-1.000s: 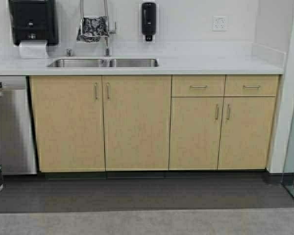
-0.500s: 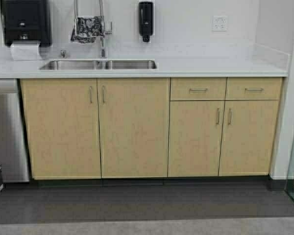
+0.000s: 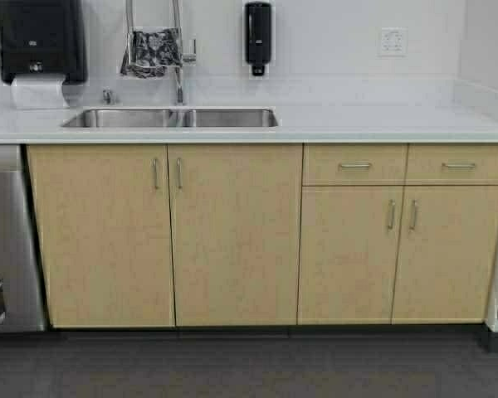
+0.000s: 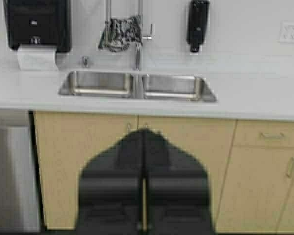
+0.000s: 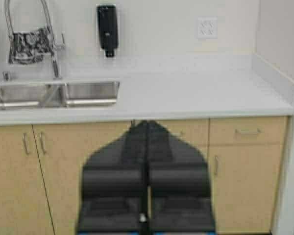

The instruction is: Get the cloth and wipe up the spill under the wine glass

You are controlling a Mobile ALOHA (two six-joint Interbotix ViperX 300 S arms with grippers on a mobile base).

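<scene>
Ahead of you, the cloth hangs draped over the arch of the faucet — high above the double sink, which is set into the white counter. You can see the same cloth from the left wrist camera, well beyond the left end effector, whose two fingers are pressed together with only a thin seam between them. The right end effector is likewise pressed together and holds nothing; from its camera the cloth sits far off and toward the sink side, well apart from the fingertips.

Both end effectors are held low in front of the cabinet doors, below the counter edge, and neither one shows in the high view. Beside the cloth you have a black paper towel dispenser on the wall with white paper hanging from it, and on the cloth's other side a black soap dispenser. A wall outlet sits farther along — over the bare stretch of counter. No wine glass appears in any view.
</scene>
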